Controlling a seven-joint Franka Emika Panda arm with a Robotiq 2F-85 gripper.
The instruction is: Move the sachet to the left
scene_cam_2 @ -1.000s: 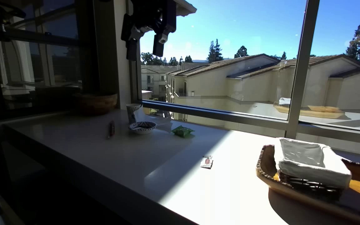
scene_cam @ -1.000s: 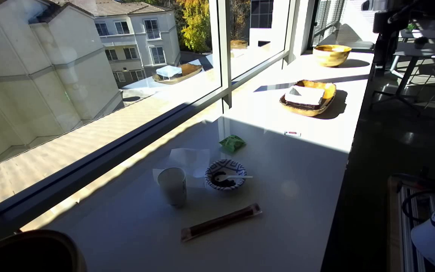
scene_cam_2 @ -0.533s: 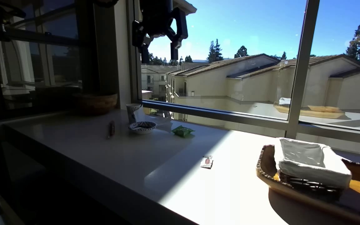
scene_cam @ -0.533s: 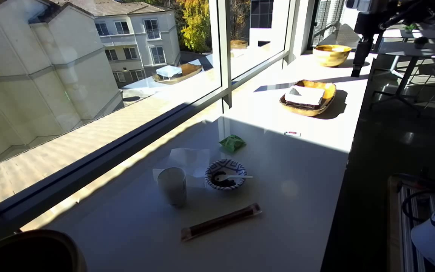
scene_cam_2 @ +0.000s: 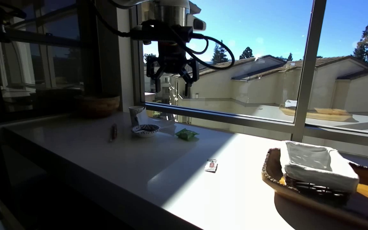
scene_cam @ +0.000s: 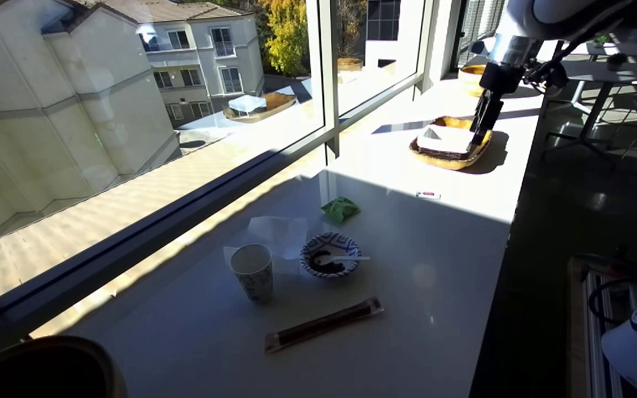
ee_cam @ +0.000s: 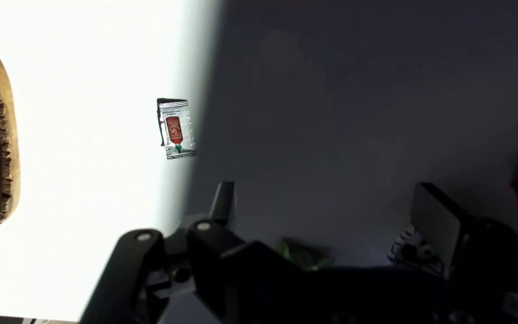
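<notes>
White counter [scene_cam: 423, 342]: part shaded, part sunlit.
Sauce sachet [ee_cam: 180, 130]: flat, sunlit, right at the shadow's edge.
Paper bowl [scene_cam: 330, 238]: patterned, shaded.
Green packet [scene_cam: 340, 210]: crinkled, near the paper bowl.
Paper cup [scene_cam: 254, 279]: upright, patterned.
White paper sheet [scene_cam: 281, 233]: just beside the paper cup.
Brown stick [scene_cam: 324, 325]: clear-wrapped, well apart from the sachet.
Bark-edged wooden tray [ee_cam: 11, 148]: on the sunlit stretch.
Wooden bowl [scene_cam: 468, 84]: past the tray.
Second wooden bowl [scene_cam_2: 102, 105]: back in shade.
</notes>
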